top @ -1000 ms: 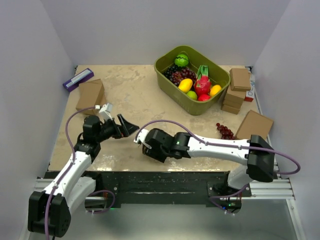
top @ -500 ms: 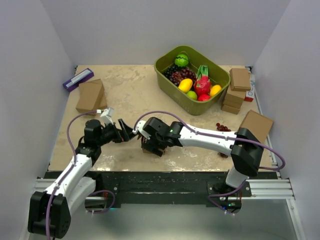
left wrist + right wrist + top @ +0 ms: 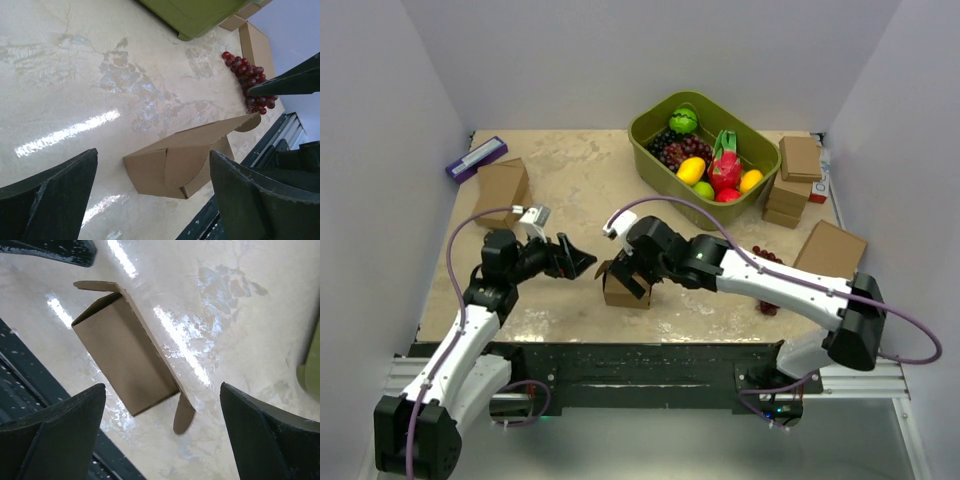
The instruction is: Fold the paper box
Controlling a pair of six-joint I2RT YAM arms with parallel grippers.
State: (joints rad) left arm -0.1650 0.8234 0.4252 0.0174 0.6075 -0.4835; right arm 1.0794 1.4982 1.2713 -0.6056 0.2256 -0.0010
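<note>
The right gripper (image 3: 634, 270) has opened and drawn back; it now hovers just over the paper box (image 3: 620, 292), jaws wide and empty. The left gripper (image 3: 580, 264), also spread wide, waits just left of it. The box rests released at the near middle of the table (image 3: 580, 190). It is a plain brown, half-folded sleeve with one end open and its rounded flaps untucked, so the closing is still to do.

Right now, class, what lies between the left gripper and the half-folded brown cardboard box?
Only bare beige marbled tabletop. The left wrist view shows it between the open left gripper and the half-folded brown cardboard paper box.
</note>
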